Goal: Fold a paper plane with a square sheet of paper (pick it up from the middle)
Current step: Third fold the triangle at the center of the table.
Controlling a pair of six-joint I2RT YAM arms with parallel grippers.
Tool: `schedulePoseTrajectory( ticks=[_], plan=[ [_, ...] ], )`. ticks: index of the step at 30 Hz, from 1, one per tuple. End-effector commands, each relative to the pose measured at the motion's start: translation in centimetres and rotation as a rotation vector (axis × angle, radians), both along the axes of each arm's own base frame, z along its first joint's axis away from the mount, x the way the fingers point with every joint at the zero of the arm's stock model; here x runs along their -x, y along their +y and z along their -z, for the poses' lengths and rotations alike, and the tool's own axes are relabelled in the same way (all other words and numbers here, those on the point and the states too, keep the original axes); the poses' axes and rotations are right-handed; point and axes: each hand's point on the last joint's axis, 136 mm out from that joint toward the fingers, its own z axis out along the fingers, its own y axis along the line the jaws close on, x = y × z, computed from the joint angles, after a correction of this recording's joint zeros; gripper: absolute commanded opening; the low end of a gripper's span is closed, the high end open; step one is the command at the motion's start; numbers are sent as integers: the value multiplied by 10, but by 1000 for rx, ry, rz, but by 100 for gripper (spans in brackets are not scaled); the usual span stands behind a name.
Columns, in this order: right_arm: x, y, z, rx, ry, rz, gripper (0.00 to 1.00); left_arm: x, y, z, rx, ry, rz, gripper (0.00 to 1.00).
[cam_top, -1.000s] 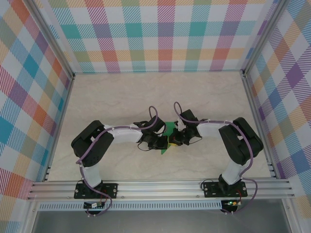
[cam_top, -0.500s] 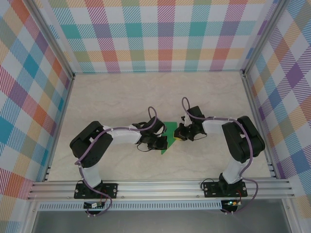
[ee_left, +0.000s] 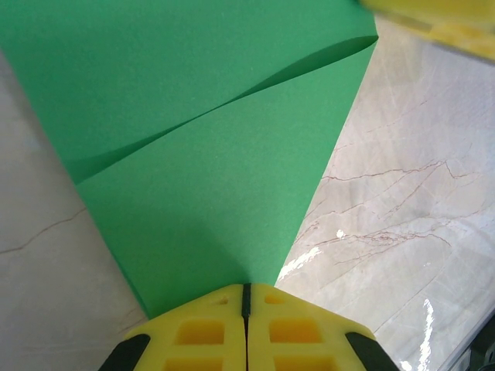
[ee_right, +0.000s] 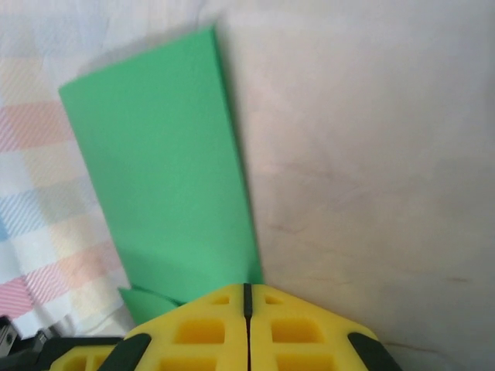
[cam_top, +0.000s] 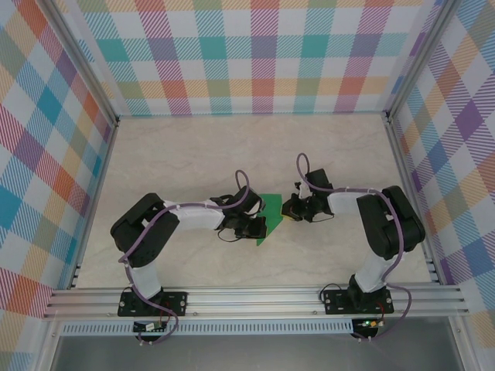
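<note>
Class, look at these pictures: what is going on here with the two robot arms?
A thin bright green paper sheet is being folded, already creased into a tapering shape with one flap overlapping. The left gripper is shut on its narrow end and the right gripper is shut at its side edge, over a pale marbled tabletop. It is not a finished plane yet.

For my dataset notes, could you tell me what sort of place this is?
Probably a lab robot cell: aluminium frame rails along the near edge, plaid backdrop panels on three sides, and a marble-look tabletop.
</note>
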Motion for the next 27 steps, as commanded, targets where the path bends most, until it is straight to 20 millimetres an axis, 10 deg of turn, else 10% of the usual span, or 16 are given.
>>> schedulePoseTrajectory(
  ticks=[1, 12, 27],
  plan=[
    [-6, -24, 5, 108, -57, 44, 6, 24, 52, 46, -227, 94, -27, 6],
    [15, 22, -43, -166, -90, -63, 7, 22, 49, 43, -220, 89, -24, 6],
    [24, 5, 15, 33, 11, -43, 5, 24, 51, 43, -230, 94, -15, 6]
  ],
)
